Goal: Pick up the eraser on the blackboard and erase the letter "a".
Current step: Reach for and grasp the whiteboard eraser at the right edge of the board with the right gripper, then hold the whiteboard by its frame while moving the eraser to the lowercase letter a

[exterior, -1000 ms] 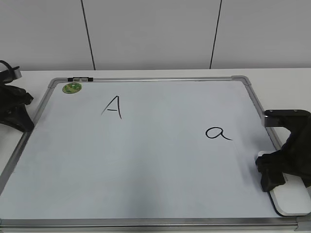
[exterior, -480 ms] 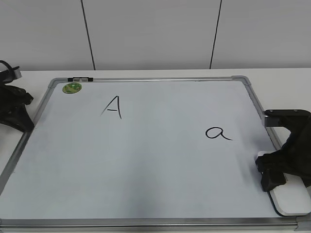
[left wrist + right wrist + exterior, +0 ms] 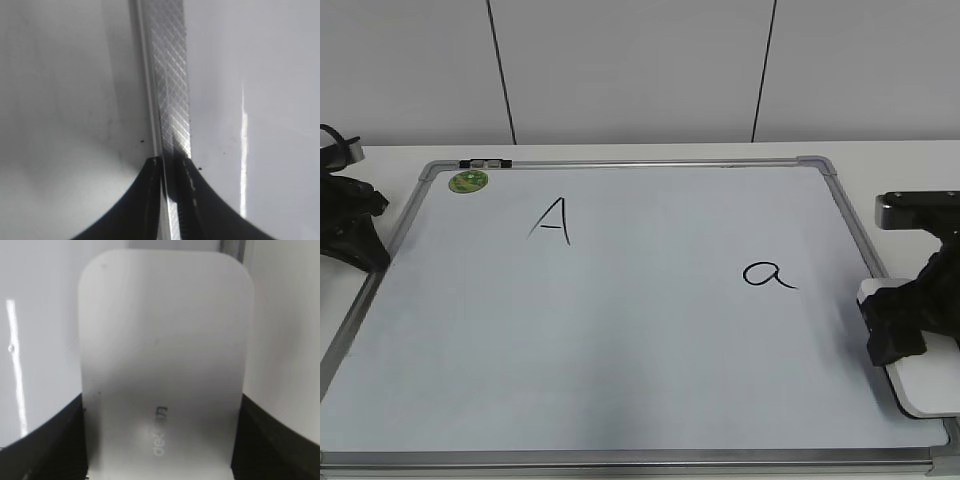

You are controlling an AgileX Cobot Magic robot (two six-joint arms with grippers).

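Note:
The blackboard [image 3: 620, 340] lies flat on the table, white with a silver frame. The small letter "a" [image 3: 768, 274] is written right of its middle. The eraser [image 3: 926, 392], a white oblong block, is at the board's right edge, and my right gripper [image 3: 910, 335] is shut on its two long sides. In the right wrist view the eraser [image 3: 165, 350] fills the space between the jaws [image 3: 160, 440], with its grey print facing up. My left gripper [image 3: 355, 245] is shut on the board's left frame strip [image 3: 172, 100], one finger on each side [image 3: 171, 162].
A capital "A" [image 3: 552, 220] is written at the board's upper left, next to a round green sticker [image 3: 468, 180]. A white table lies around the board, with a panelled wall behind it. The eraser overhangs the board's right frame.
My right gripper has moved right and a little away from the front edge, taking the eraser with it. The left arm has not moved.

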